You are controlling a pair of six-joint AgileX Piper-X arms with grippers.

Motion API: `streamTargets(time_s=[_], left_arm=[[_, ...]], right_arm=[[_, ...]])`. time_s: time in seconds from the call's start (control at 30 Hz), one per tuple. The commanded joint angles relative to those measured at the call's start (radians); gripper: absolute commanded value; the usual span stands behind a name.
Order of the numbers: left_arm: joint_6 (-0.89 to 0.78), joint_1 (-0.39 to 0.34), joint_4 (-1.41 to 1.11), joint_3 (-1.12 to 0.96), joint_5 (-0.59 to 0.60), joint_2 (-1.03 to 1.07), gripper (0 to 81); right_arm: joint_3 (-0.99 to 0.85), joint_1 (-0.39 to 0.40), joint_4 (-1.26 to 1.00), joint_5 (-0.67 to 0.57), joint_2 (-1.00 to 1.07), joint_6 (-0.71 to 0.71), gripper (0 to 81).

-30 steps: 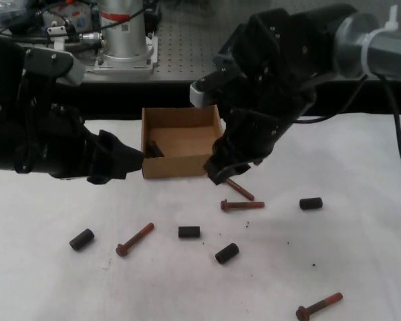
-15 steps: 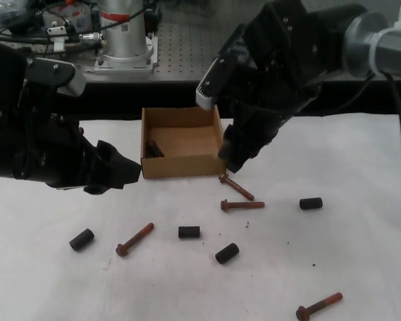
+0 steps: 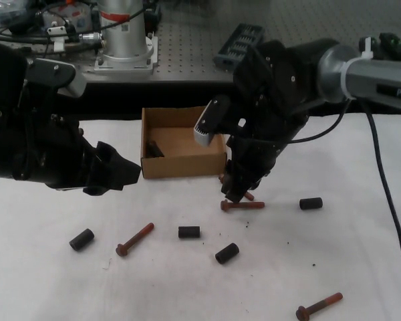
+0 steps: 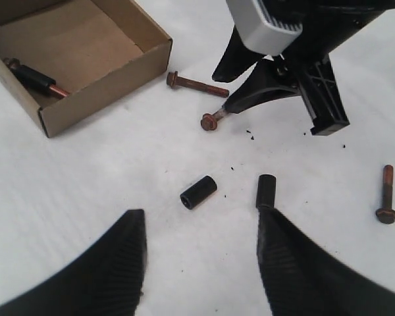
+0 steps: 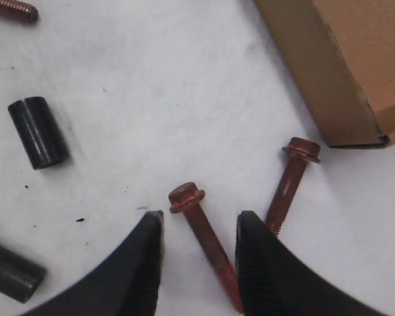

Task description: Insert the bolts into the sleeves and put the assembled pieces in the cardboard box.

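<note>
While your left gripper [image 3: 123, 170] has kept its place left of the cardboard box [image 3: 180, 168], jaws spread wide over nothing, your right gripper [image 3: 235, 194] has dropped from the box's front corner toward the counter [image 3: 361, 254]. Its jaws now stand open above a bolt [image 5: 204, 243], not clamped on it. A second bolt [image 5: 291, 178] lies just beside, nearer the box. One assembled piece [image 4: 36, 78] lies inside the box. Four sleeves [image 3: 189, 232] and two more bolts [image 3: 135, 240] lie scattered on the white cover [image 3: 53, 287]. Behind stands a perforated metal plate [image 3: 187, 40] with a metal column [image 3: 123, 33].
</note>
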Motion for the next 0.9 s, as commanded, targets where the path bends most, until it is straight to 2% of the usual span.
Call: streamTargets(time_s=[0.0,0.87], left_arm=[[0.013,0.000,-0.005,-0.005,-0.007,-0.006,38.0],[0.013,0.000,-0.005,-0.005,-0.007,-0.019,38.0]], right_arm=[[-0.001,-0.008,0.007,-0.021,0.002,-0.006,27.4],[0.057,-0.014,-0.073,-0.021,0.043,-0.006,27.4]])
